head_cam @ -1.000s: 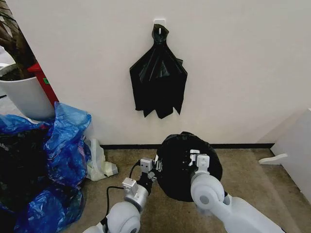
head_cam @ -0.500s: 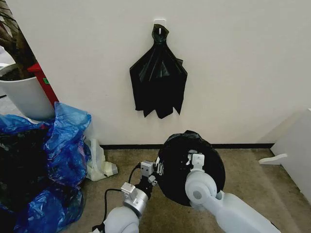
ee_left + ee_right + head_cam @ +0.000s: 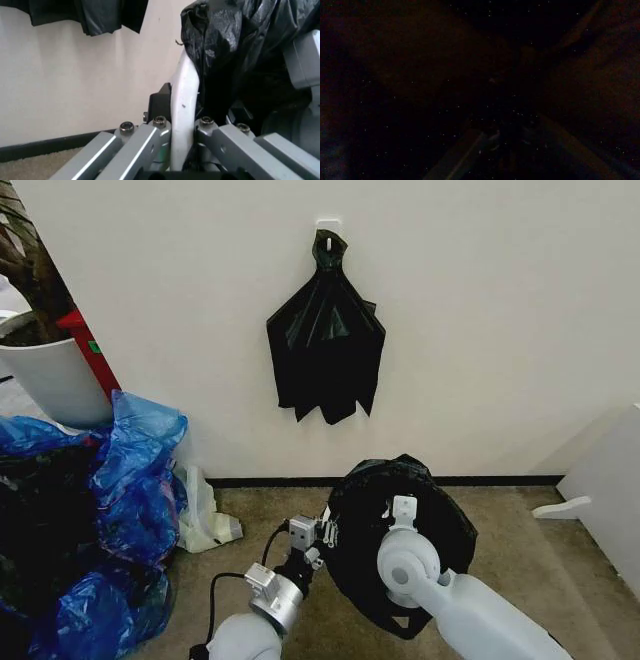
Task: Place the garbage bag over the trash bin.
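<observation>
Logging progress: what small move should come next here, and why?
Probably the right tool should draw the garbage bag farther over the rim of the trash bin: it is bare white where the left tool clamps it, bag bunched beside.

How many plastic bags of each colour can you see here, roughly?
Black bag over the trash bin, held by the right pincer: 1
Black bunch on the wall hook: 1
Blue bag heap, bags inseparable: 1
White crumpled bag: 1
Total: 4

Cream wall [image 3: 500,330], brown carpet [image 3: 500,520]
</observation>
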Robot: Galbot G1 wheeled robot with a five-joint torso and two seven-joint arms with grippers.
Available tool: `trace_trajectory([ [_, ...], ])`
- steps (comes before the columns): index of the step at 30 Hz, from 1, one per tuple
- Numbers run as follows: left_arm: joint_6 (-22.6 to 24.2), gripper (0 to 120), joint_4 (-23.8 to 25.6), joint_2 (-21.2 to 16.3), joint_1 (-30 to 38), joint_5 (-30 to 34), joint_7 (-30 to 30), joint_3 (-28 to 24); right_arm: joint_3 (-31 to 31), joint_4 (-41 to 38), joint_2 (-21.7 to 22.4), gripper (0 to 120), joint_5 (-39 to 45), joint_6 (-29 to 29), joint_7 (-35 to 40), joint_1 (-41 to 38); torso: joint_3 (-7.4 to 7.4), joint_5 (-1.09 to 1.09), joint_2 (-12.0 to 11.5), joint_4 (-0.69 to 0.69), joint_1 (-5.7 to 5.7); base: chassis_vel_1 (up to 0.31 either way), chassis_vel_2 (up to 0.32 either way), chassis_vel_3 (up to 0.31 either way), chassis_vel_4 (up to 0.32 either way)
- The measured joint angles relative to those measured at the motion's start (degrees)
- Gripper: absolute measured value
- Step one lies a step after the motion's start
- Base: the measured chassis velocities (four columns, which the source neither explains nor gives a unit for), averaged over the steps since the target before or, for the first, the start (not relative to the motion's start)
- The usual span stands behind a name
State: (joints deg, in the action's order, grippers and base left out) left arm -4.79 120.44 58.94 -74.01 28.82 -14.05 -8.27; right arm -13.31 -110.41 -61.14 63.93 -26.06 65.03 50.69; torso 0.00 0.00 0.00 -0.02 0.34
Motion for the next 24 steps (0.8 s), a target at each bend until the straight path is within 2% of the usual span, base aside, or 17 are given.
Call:
trace_trajectory([
  [15, 0.22, 1, 2.02, -1.22, -1.74, -0.01, 2.2, 0.83, 0.69, 0.37, -0.03, 0, -0.21, 0.68, -1.96, 0.03, 0.0, 0.01, 0.0, 0.0, 0.0, 0.0, 0.0, 0.0, 0.0],
  [24, 1.57, 1, -0.73, 0.15, -0.15, 1.25, -2.34, 1.35, -0.47, -4.77, 1.28, 0, 1.37, 0.86, -0.53, 0.95, 0.0, 0.0, 0.0, 0.0, 0.0, 0.0, 0.0, 0.0, 0.0],
])
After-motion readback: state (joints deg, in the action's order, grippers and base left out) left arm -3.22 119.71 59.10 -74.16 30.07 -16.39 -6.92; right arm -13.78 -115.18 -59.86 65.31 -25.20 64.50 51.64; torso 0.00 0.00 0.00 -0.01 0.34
